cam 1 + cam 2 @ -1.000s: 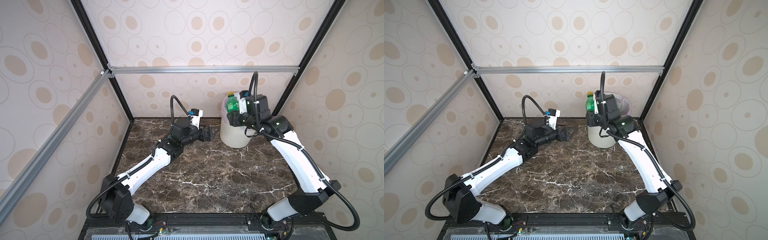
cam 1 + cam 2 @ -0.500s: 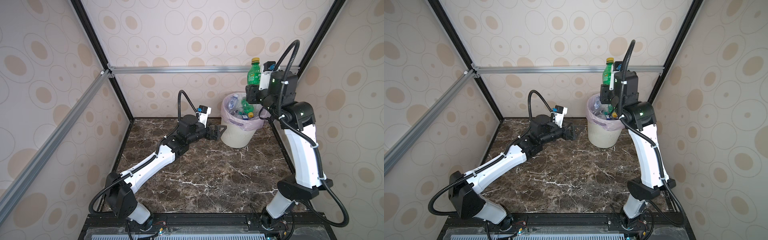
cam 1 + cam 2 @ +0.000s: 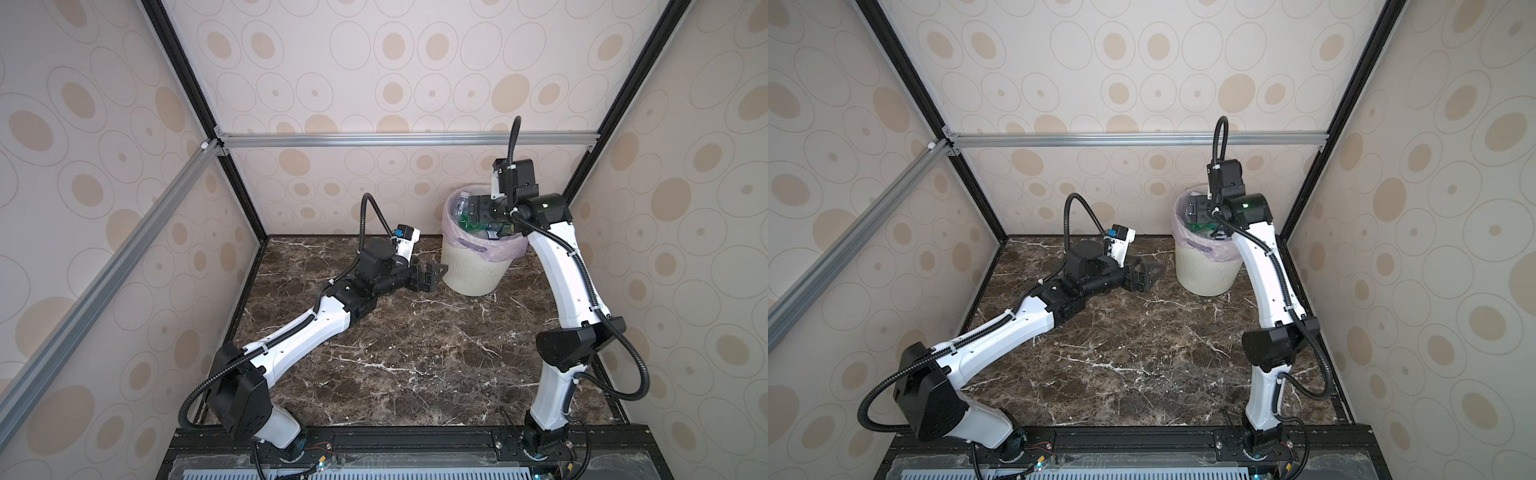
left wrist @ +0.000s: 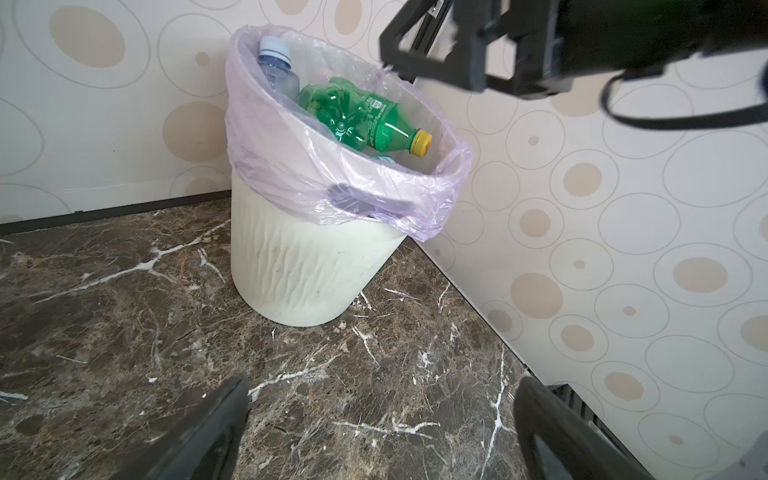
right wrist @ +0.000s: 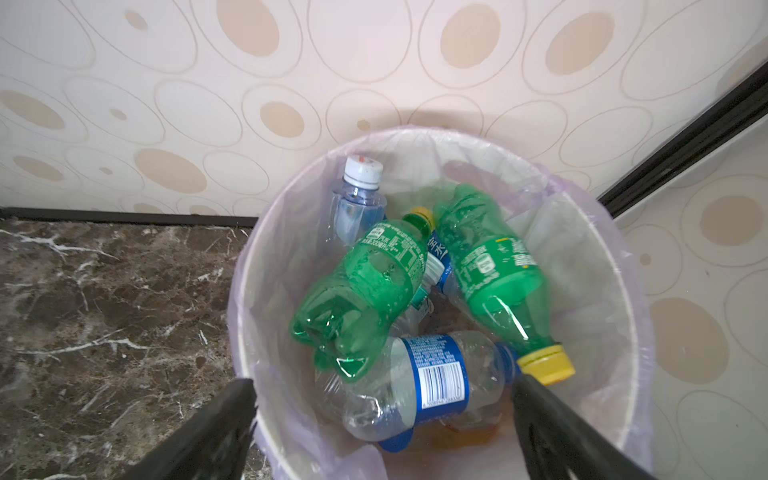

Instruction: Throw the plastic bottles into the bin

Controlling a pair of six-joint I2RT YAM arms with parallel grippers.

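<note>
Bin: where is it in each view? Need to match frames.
In a top view: bin at the table's back right corner.
In a top view: bin, same corner.
Left wrist: side-on, standing on the table.
Right wrist: from above, looking into its mouth.
Shared landmark: lilac bag over the rim.

The white-and-black left arm (image 3: 299, 336) stretches low and forward, its black two-fingered left gripper (image 3: 430, 276) held level with the jaws spread wide and empty. The white-and-black right arm (image 3: 559, 270) rises steeply from its base and leans inward. Its wrist is tipped down, and the black right gripper (image 3: 476, 210) points downward, jaws wide apart with nothing between them.
</note>
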